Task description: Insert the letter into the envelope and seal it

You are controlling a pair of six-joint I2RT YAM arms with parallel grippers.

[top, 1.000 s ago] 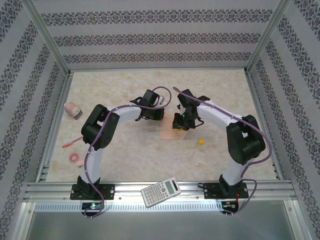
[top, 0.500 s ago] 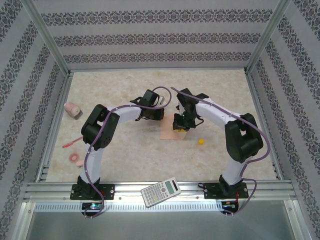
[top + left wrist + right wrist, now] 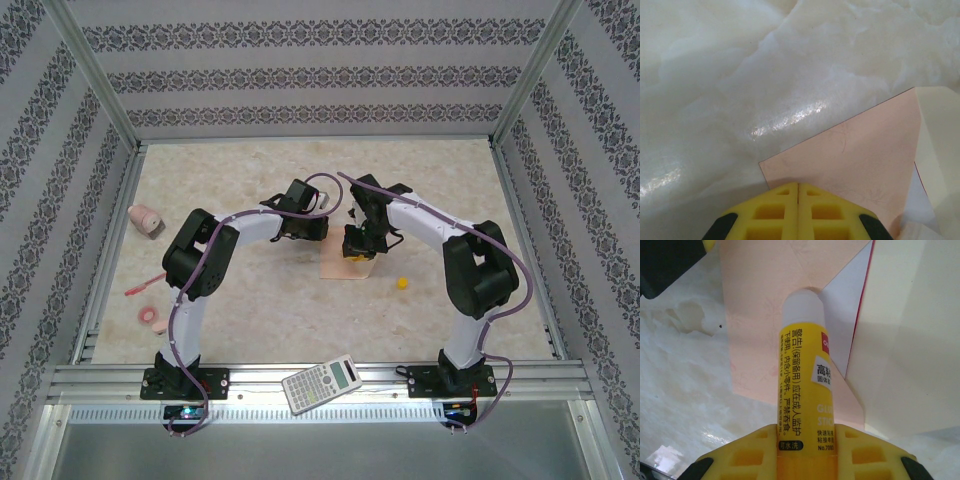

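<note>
Seen from above: two arms bent inward over a table, grippers close together around a small peach envelope (image 3: pixel 342 266).

Right gripper (image 3: pixel 805 432): fingers closed partway around a yellow glue stick (image 3: pixel 801 370), held firmly. White glue tip just ahead of the fingers, touching the peach paper. Beyond and right of the tip, a sliver of the white letter (image 3: pixel 852 315) with its red edge, tucked between the peach panel and a pale cream panel, so apparently inside already.

Left gripper (image 3: pixel 798 187): fingers fully closed, nothing between them, tips resting on the envelope's far left corner. Probably pinning it flat; hard to say for certain.

Step in hand, by the look of it: spreading glue before sealing. Next move likely calls for a light, even stroke along the flap edge, kept off the letter, then folding the flap and pressing it down.

Surface: pale, mottled, slightly glossy. Small yellow cap (image 3: pixel 402 283) on the table just right of the right gripper; calculator (image 3: pixel 322 384) on the near rail between the arm bases. Around it all: metal frame and walls in striped, patterned wallpaper.
</note>
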